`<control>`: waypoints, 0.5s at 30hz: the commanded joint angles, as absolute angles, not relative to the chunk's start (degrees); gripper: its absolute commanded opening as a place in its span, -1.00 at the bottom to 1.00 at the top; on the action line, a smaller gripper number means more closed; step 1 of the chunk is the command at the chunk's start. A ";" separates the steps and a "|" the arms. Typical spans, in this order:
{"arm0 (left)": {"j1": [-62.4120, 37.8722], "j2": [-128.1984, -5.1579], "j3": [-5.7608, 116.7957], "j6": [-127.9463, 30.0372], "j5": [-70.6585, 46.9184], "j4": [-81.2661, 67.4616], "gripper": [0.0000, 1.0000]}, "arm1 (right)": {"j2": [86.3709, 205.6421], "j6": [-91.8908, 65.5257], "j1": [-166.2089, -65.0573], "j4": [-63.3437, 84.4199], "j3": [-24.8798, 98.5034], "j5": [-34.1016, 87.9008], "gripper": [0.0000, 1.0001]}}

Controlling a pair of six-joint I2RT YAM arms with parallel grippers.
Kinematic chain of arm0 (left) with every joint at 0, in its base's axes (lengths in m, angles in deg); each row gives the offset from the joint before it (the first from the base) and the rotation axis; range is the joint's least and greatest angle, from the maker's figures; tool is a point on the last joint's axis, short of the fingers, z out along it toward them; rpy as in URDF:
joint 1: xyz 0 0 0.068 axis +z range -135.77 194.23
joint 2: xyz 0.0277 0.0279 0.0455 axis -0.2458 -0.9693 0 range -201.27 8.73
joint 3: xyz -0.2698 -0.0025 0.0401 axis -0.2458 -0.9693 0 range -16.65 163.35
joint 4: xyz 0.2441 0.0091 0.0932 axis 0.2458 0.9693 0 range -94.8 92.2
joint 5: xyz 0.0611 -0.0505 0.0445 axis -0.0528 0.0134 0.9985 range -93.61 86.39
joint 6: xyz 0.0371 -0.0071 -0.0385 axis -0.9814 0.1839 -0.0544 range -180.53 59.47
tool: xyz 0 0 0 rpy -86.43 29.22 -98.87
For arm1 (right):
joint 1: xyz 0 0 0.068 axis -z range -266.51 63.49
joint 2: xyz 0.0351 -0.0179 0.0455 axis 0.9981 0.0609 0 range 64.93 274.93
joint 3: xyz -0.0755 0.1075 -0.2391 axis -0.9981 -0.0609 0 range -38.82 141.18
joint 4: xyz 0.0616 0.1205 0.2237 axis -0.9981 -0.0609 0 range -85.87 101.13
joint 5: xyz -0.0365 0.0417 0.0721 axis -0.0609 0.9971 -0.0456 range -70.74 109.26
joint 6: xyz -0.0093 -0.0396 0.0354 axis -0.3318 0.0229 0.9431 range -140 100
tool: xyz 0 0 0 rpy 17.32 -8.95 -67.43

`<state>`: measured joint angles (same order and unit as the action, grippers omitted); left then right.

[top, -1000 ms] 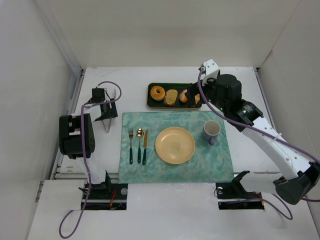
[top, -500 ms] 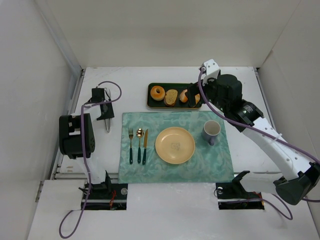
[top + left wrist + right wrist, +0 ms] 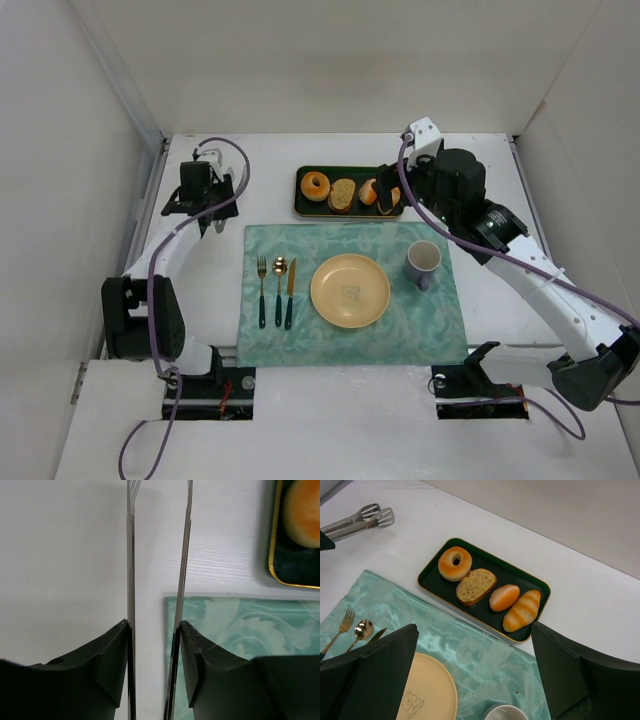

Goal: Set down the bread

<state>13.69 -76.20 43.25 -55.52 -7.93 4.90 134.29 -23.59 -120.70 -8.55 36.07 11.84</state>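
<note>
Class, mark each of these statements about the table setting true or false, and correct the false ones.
1. The yellow plate has nothing on it. True.
2. The tray holds four baked items. True.
3. The cup stands to the left of the plate. False: it stands to the right of the plate.
4. The left gripper is empty. False: it is shut on a pair of tongs.
5. The fork, spoon and knife lie in the tray. False: they lie on the placemat, left of the plate.
</note>
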 commanded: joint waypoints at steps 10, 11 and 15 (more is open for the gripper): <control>6.76 -64.40 47.86 -53.50 -17.93 10.05 -0.22 | 131.55 -24.13 -120.78 -3.64 35.36 7.57 1.00; 5.89 -64.40 47.86 -52.89 -18.89 10.05 -0.20 | 131.02 -24.13 -120.78 -3.63 34.84 7.05 1.00; 2.98 -65.88 47.86 -52.27 -21.45 9.44 -0.20 | 131.02 -24.66 -120.78 -3.11 34.83 5.82 1.00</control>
<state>4.56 -65.92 45.76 -53.38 -17.59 9.97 132.85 -23.88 -120.70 -7.41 35.17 8.04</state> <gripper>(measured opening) 0.403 0.998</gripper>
